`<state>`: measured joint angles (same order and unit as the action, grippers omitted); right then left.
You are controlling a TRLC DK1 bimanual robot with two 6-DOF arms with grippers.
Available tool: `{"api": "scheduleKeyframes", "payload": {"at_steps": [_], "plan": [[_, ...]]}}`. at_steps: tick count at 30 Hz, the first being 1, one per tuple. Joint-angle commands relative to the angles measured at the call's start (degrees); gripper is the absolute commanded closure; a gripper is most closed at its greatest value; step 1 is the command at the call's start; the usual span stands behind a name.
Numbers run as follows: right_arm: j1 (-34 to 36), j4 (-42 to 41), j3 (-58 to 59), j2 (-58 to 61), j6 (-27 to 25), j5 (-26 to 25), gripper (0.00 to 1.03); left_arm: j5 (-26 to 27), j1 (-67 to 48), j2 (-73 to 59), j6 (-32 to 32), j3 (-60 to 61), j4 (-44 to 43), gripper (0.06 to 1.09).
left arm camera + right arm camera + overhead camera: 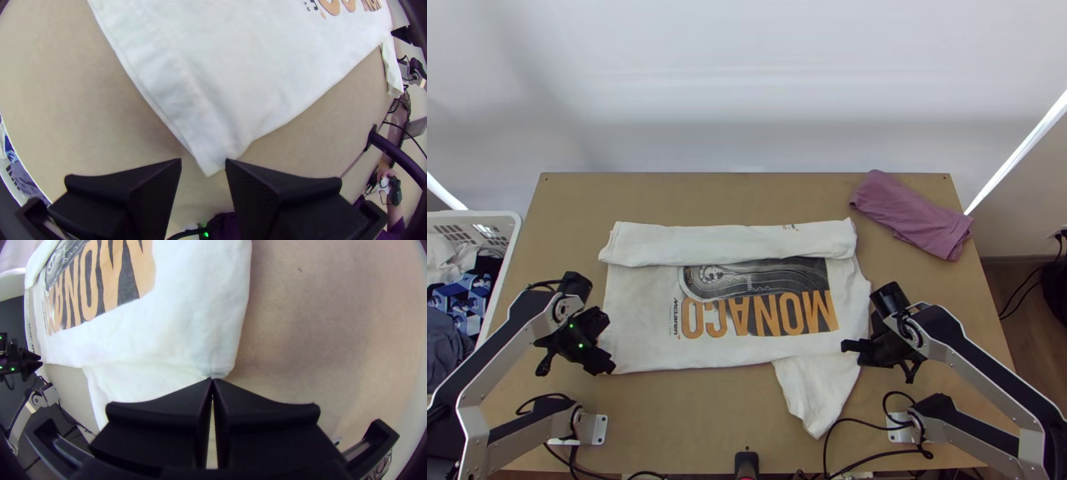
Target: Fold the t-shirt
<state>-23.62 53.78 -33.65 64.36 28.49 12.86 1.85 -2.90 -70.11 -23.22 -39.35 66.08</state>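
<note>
T-shirt [643,308] is lying across the middle of the worktop [691,416], its printed side facing up, its far part doubling back in a long band [731,245]. One sleeve [817,390] is sticking out from the near edge, toward the right-hand end.

The left end effector [203,160] is closing its fingers, the near left corner of the cloth poking just between the tips. The right end effector [212,378] is holding its tips together at the near right corner, apparently pinching a little of the edge.

The step in hand is probably becoming a two-cornered lift of the near edge toward the band. Trouble could be starting on the left: only a small point of cloth is reaching between those fingers, so they could be catching nothing, or just one layer. The right pinch is looking shallow as well, and a quick lift could be pulling it free. If one side is rising ahead of the other, the fold could be coming out skewed. The loose sleeve could be dragging or bunching underneath, or snagging the cable [826,442] near its tip, and a hard tug could be opening the band.
</note>
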Motion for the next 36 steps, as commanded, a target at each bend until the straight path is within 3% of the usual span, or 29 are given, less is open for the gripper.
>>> {"api": "scheduleKeyframes", "payload": {"at_steps": [1, 5, 6, 8, 9, 16, 26, 36], "plan": [[-0.55, -0.17, 1.39, -0.55, 0.07, -0.47, 1.0, -0.44, -0.62, -1.09, -0.77, 2.09, 0.19, 0.56], [-0.55, -0.17, 1.39, -0.55, 0.07, -0.47, 1.0, -0.35, -1.23, -1.09, -0.6, 2.53, -0.08, 0.56], [-0.55, -0.25, 1.48, -0.55, 0.07, -0.56, 1.0, -0.35, -1.32, -1.09, -0.51, 2.7, -0.52, 0.63], [-0.55, -0.25, 1.39, -0.55, 0.16, -0.65, 1.0, -0.18, -1.59, -0.73, -0.33, 3.05, -2.1, 0.96], [-0.64, -0.25, 1.39, -0.64, 0.07, -0.91, 1.0, 0.0, -1.85, -0.29, -0.33, 3.05, -2.63, 1.05], [0.68, -0.25, 1.92, -3.89, -0.45, -1.52, 1.0, 0.44, 0.35, 0.85, -1.39, 2.09, -4.03, 1.04], [10.43, 2.21, 1.48, -6.44, -8.1, -3.72, 1.0, 0.44, 10.1, 0.5, -6.48, -1.96, -5.09, 1.04], [6.48, 7.48, -8.8, -9.07, -5.38, -3.55, 1.0, 4.74, 9.31, 4.8, -2.35, -8.55, -4.21, 1.04]]}}
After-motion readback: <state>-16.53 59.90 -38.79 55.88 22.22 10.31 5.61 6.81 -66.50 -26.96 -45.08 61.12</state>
